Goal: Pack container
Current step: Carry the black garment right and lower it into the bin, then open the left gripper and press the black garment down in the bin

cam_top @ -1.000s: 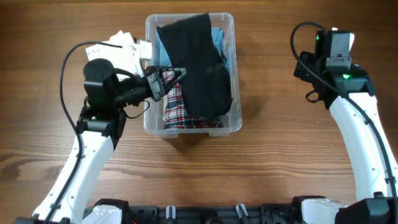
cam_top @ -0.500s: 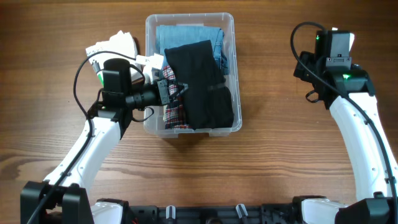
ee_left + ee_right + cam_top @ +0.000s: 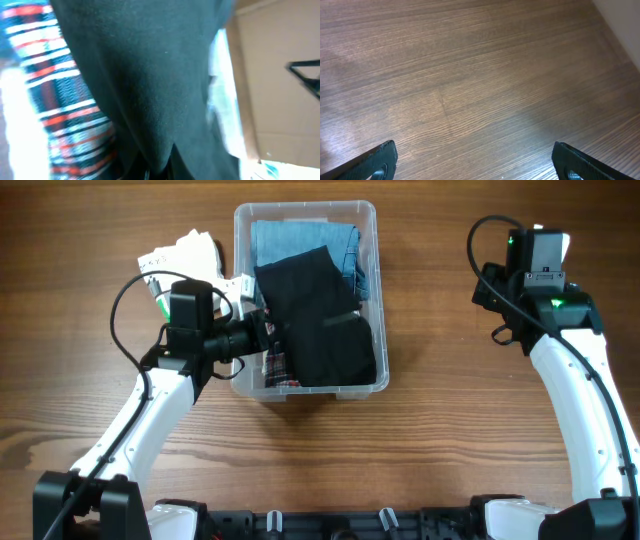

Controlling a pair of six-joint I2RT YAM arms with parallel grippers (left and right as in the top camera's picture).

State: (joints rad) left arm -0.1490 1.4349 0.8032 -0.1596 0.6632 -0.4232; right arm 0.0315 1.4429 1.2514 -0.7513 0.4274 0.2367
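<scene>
The clear container (image 3: 381, 300) stands at the table's top centre. Inside lie a blue cloth (image 3: 300, 238) at the far end, a black garment (image 3: 318, 320) across the middle and a red plaid cloth (image 3: 279, 366) at the near left. My left gripper (image 3: 266, 333) reaches over the container's left wall and is shut on the black garment's edge. In the left wrist view the black garment (image 3: 150, 75) fills the frame, with the plaid cloth (image 3: 60, 100) to its left. My right gripper (image 3: 479, 162) hangs open over bare wood at the far right, holding nothing.
A small pile of white folded items (image 3: 185, 255) lies just left of the container, behind my left arm. The wooden table (image 3: 440, 440) stretches bare between the container and my right arm (image 3: 575, 380).
The black garment has slid toward the near end of the container, uncovering more of the blue cloth. My left gripper drew back a little to the left, still holding it. The right arm stayed still.
</scene>
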